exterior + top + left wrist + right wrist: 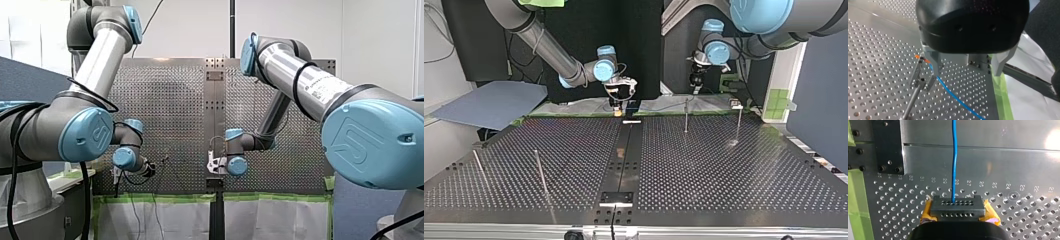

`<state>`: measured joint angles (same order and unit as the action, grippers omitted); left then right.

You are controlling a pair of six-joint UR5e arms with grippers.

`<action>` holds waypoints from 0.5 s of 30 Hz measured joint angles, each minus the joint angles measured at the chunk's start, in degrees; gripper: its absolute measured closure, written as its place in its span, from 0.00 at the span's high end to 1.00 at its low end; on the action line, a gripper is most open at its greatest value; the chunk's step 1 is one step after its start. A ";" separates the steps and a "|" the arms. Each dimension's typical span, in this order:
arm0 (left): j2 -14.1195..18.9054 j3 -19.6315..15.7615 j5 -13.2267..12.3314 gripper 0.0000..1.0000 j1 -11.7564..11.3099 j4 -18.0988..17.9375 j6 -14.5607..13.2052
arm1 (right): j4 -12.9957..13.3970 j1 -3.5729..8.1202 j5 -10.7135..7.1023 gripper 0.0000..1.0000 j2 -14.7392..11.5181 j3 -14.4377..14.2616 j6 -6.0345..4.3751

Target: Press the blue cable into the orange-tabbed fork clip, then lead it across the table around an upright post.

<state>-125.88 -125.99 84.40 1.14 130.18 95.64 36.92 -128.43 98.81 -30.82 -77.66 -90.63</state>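
Note:
The blue cable [953,95] runs from beside the orange-tabbed fork clip [920,58] across the perforated plate, passing close under one metal finger [934,63] of my left gripper [966,74]. That gripper hangs open and wide over the cable and holds nothing. In the right wrist view the blue cable [955,162] comes out of a black perforated connector block [958,207], and my right gripper [958,211] is shut on the block with its yellow pads [990,216]. In the top view my right gripper [620,99] is at the table's far edge near the middle, and my left gripper [695,82] is further right.
Two upright posts [686,116] [739,122] stand at the top view's far right, two more [541,172] [480,167] at its near left. A black centre strip [623,160] divides the table. Green tape [1000,90] lines the edge beside my left gripper.

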 joint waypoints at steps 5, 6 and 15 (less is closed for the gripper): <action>0.09 0.02 -0.50 1.00 0.50 -0.69 -0.03 | -0.04 -0.01 -0.11 0.00 0.00 0.00 -0.07; 0.09 0.02 -0.56 1.00 0.74 -1.18 0.34 | -0.05 -0.02 -0.17 0.00 0.00 0.00 -0.09; 0.09 1.20 -0.56 1.00 1.49 -5.27 1.35 | -0.09 -0.03 -0.35 0.00 0.00 0.00 -0.18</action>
<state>-125.79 -124.79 83.84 2.63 124.90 96.99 36.83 -128.46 98.45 -30.81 -77.66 -90.81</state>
